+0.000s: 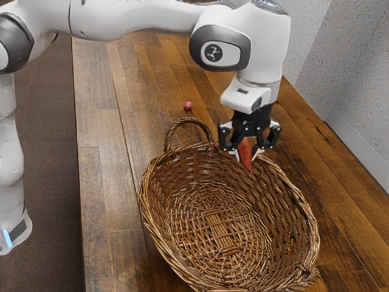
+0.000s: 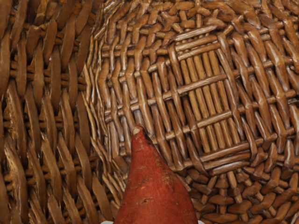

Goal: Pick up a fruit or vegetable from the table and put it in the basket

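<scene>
A: Exterior view, from the left: we log brown carpet [image 1: 48,121], then the table [image 1: 97,188], worn wooden planks.
B: Next, a small pinkish round thing [image 1: 188,105] on the planks. The arm's emblem [image 1: 213,53] is a white symbol on a round black badge.
A: Then the wicker basket [image 1: 144,198]; above it, our hand [image 1: 246,153], clamped on a reddish sweet potato [image 1: 245,155], tip down.
B: Far right, we note speckled grey wall [image 1: 358,73], pale baseboard [image 1: 357,145].
</scene>
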Robot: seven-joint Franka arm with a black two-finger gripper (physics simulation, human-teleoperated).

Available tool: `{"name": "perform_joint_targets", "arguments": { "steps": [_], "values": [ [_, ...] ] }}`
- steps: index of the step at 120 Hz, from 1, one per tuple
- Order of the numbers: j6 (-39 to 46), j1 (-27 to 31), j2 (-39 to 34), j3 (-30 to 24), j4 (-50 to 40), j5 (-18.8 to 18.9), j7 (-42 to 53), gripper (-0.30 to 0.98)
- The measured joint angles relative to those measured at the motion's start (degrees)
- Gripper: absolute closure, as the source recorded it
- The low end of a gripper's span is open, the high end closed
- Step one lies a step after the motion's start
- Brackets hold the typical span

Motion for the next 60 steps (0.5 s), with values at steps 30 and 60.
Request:
{"name": "perform_joint_targets", "arguments": {
  "steps": [30,60],
  "values": [
    [1.45,-1.68,0.73,-1.98,-0.09,0.79,-1.72,0.50],
    [1.73,-1.12,1.59,-2.49,0.05,2.41,-4.43,0.09]
  ]
}}
